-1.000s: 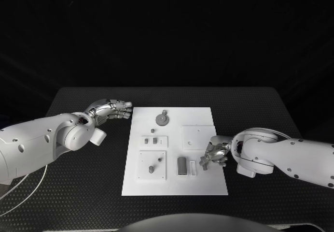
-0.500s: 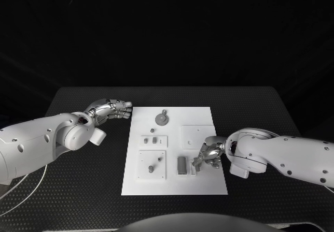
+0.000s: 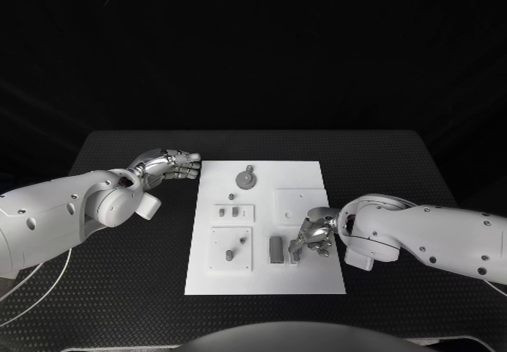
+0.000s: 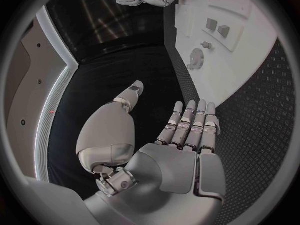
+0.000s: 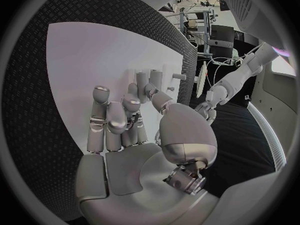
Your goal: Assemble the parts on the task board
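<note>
**Right robot hand poised over the near parts of the task board**

Right robot hand (image 3: 313, 238) hovers over the near right part of the task board (image 3: 301, 172), fingers closed on a small grey part. Left robot hand (image 3: 169, 166) rests beside the board's far left edge, empty with fingers loosely apart. On the black worktop (image 3: 401, 169) the board lies lengthwise away from the robot. An upright grey block (image 3: 277, 249), its long axis along the board, stands just left of the right hand's fingers, making that hand much the nearer. A small gear (image 3: 246, 180) lies at the far end.

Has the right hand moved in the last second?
Yes. The right hand has shifted inward over the task board, toward the upright grey part.
</note>
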Controlling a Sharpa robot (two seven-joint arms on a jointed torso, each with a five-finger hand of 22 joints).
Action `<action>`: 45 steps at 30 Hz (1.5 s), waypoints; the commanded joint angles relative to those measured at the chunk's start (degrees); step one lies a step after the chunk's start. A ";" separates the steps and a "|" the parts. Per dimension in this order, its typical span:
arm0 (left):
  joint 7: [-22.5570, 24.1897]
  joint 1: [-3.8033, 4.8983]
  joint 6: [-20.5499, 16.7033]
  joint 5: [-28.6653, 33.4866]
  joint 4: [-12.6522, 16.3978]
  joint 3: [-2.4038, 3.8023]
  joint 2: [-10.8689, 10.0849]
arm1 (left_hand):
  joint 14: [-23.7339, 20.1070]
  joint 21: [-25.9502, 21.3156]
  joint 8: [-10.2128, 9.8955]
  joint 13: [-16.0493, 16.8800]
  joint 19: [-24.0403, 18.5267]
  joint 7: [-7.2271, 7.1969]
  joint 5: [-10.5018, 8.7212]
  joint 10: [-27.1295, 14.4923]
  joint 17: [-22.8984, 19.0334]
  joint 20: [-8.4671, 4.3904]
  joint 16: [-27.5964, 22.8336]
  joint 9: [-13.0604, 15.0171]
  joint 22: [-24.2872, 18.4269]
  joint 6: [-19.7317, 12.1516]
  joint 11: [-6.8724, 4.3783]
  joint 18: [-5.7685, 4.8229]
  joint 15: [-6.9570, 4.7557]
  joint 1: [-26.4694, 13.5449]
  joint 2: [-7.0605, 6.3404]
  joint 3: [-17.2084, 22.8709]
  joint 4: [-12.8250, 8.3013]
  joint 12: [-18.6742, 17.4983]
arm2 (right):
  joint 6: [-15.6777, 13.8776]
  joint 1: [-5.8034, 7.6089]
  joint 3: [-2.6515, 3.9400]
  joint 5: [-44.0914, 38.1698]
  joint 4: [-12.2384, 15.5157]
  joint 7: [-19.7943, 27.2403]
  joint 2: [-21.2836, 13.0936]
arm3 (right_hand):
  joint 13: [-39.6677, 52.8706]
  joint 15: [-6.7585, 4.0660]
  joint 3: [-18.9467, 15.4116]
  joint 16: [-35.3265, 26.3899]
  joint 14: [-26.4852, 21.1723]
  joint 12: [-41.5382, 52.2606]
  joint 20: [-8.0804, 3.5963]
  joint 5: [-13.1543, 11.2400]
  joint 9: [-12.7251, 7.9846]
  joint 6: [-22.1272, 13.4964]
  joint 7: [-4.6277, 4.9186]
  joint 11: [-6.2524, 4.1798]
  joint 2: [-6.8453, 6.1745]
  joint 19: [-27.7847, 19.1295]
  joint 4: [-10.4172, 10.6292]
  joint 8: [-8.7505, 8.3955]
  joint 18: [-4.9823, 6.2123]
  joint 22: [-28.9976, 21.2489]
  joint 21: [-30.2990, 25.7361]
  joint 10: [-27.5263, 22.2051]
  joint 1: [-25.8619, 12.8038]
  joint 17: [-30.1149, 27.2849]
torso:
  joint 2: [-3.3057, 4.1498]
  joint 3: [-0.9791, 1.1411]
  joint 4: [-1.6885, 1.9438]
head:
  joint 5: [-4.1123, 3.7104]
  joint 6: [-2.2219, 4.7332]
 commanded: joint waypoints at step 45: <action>0.04 0.07 1.08 0.14 0.32 0.03 -0.29 | 0.12 0.32 0.25 0.01 -0.34 4.75 -0.14 0.34 0.11 0.05 0.11 0.10 0.15 0.09 -0.09 -0.87 0.16 0.45 0.10 -0.21 0.04 0.17 | 2.00 -1.01 -0.16 0.55 -1.48 0.81 1.09 | -0.25 -0.38 5.01 -0.35 -0.83 -0.31 0.23 0.12 -0.43 -1.11 1.26 0.00 -3.71 0.32 -3.48 0.15 0.87 0.85 -0.01 -0.32 -7.06 -1.44 | -0.02 0.00 -0.03 | 0.49 -0.42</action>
